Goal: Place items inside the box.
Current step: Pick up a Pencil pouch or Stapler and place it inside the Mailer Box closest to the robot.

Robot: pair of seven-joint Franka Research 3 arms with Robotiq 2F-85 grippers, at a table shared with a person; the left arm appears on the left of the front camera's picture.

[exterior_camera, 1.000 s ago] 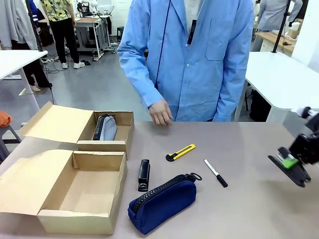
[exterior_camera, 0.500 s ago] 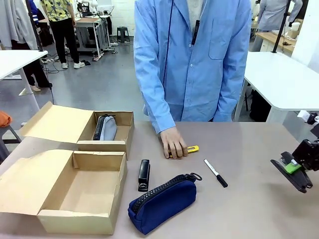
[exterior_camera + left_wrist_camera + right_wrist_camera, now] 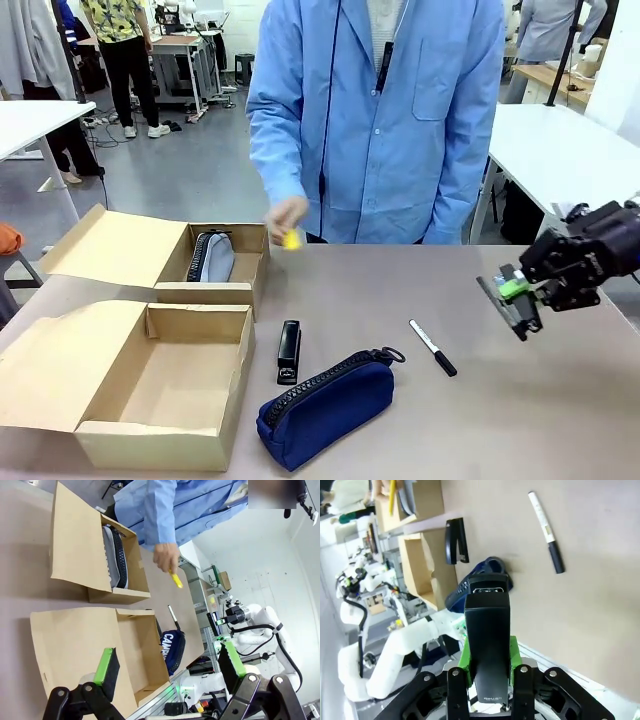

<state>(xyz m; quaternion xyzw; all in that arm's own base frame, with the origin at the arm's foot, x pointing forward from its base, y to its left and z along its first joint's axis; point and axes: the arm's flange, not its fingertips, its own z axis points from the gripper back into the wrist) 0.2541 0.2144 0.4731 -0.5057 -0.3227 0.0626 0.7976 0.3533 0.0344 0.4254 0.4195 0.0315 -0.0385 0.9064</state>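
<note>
front view: a person's hand (image 3: 283,218) holds the yellow utility knife (image 3: 291,240) aloft beyond the empty box (image 3: 150,445), likely to pack it; pouch (image 3: 325,405), stapler (image 3: 289,350) and marker (image 3: 433,347) lie right of the box; right gripper (image 3: 512,300) clamps a black object (image 3: 487,630); left gripper (image 3: 168,665) gapes wide, empty

Pretty clearly a lab: white benches (image 3: 570,150), bare grey floor (image 3: 190,170), gear carts (image 3: 185,55) out back, someone's in a blue lab coat (image 3: 400,130).

Grey floor (image 3: 200,175), white tables (image 3: 570,150) on both sides, cluttered workbench (image 3: 185,45) far behind.
</note>
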